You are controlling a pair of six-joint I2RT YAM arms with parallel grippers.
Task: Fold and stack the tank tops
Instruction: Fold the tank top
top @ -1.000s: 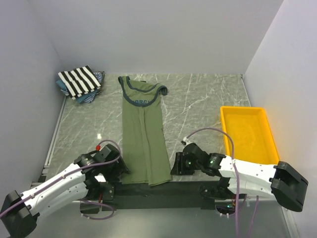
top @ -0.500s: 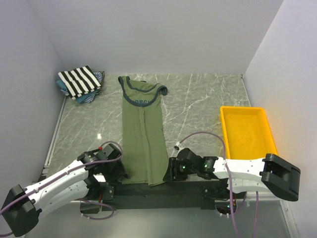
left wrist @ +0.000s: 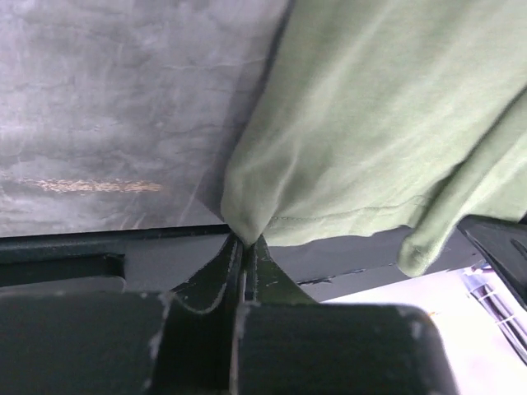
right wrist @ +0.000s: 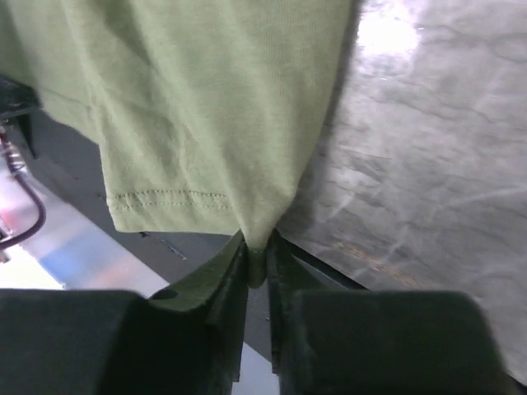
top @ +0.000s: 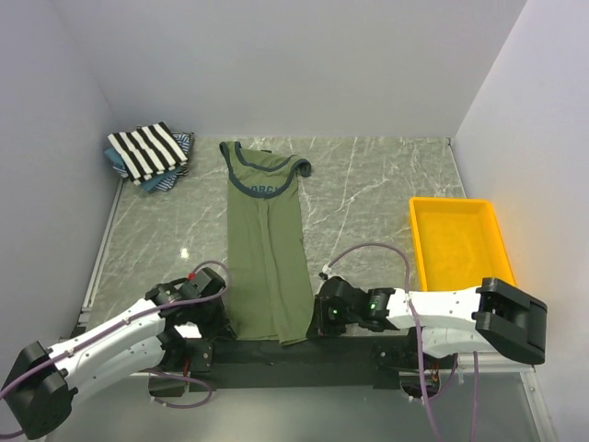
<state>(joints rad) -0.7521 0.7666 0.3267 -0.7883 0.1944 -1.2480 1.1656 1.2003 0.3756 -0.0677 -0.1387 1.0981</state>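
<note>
An olive green tank top [top: 266,249] with navy trim lies folded lengthwise into a long strip down the middle of the table, neckline at the far end. My left gripper [top: 224,322] is shut on its near left hem corner [left wrist: 245,230]. My right gripper [top: 317,320] is shut on the near right hem corner [right wrist: 257,239], a bunch of cloth pinched between its fingers. A black-and-white striped tank top [top: 147,151] lies folded on blue patterned ones [top: 175,175] at the far left corner.
A yellow plastic tray [top: 421,239] stands at the right side of the table. A dark strip [top: 294,354] runs along the near table edge under the hem. White walls close in the table on three sides.
Both grippers moved in to the near hem corners of the olive tank top and shut on them; the right arm came leftward to the cloth.
</note>
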